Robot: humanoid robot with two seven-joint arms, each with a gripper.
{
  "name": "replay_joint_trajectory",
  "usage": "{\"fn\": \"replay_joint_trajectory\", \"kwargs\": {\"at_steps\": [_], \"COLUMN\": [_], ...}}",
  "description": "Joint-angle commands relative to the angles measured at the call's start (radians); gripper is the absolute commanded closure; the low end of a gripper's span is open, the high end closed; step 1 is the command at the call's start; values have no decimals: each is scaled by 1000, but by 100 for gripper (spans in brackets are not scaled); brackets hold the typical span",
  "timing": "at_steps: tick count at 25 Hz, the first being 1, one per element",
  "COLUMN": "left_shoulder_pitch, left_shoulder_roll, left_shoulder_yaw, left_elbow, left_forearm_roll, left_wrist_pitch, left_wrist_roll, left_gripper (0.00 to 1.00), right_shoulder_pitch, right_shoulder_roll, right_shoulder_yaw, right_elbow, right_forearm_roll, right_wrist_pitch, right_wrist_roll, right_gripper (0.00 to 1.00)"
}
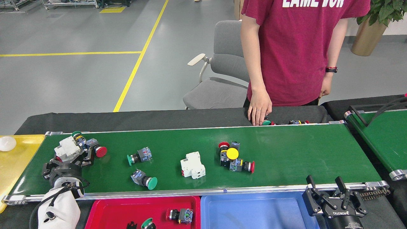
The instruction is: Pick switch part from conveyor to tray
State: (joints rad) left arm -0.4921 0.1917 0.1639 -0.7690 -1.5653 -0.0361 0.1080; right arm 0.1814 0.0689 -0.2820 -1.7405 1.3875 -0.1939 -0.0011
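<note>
switch parts [140, 156] lie loose on the conveyor [286, 152]; left gripper [68, 159] straddles a white breaker [66, 149], grip unconfirmed; right gripper [332, 194] wide, needs reaching in.

Your left pincer [68, 159] sits at lower left of the frame, fingers closed around something. Your right pincer [327, 187] rises at lower right, fingers upright and spread apart.

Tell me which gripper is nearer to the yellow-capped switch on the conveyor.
Right. The right gripper sits past the yellow-capped switch, off the belt's near rail; the left gripper is farther.
</note>
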Motion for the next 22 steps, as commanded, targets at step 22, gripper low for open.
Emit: {"fn": "replay_joint_trajectory", "kwargs": {"at_steps": [22], "left_shoulder_pitch": [653], "left_shoulder_roll": [-159], "left_shoulder_yaw": [-567], "left_elbow": [-966], "left_forearm_roll": [-18], "left_wrist_pitch": [-640], "left_wrist_roll": [-252], "left_gripper": [65], "right_shoulder_pitch": [75], "right_shoulder_roll": [-9], "right_shoulder_yaw": [153], "right_elbow": [4], "right_forearm_roll": [11], "right_wrist_pitch": [27], "right_wrist_roll": [-22], "right_gripper": [6]}}
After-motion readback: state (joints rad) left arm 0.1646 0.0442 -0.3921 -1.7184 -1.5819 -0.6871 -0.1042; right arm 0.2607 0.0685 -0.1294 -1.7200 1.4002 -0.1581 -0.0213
